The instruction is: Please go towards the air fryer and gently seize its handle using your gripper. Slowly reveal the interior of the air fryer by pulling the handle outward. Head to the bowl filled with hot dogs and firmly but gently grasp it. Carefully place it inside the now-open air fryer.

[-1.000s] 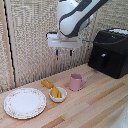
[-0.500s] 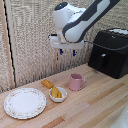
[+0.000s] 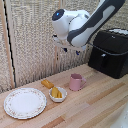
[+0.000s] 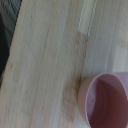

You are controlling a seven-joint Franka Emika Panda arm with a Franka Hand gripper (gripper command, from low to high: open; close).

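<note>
The black air fryer (image 3: 111, 52) stands at the exterior view's right, drawer closed, its short handle (image 3: 103, 57) sticking out of the front. The small white bowl (image 3: 58, 94) holding yellow-orange hot dogs (image 3: 56, 92) sits on the wooden table (image 3: 95, 107) near the middle. My gripper (image 3: 71, 49) hangs high above the table, above the pink mug (image 3: 76, 82) and well short of the air fryer. Its two fingers look apart with nothing between them. The wrist view shows only the mug (image 4: 106, 100) and bare wood; the fingers do not appear there.
A wide patterned-rim plate (image 3: 25, 103) lies at the exterior view's left. A flat orange-tan block (image 3: 47, 83) rests behind the bowl. A slatted wall runs behind the table. A dark shape (image 4: 3, 30) edges the wrist view.
The arm has swung toward the exterior view's right, closer to the air fryer. Nothing on the table has moved.
</note>
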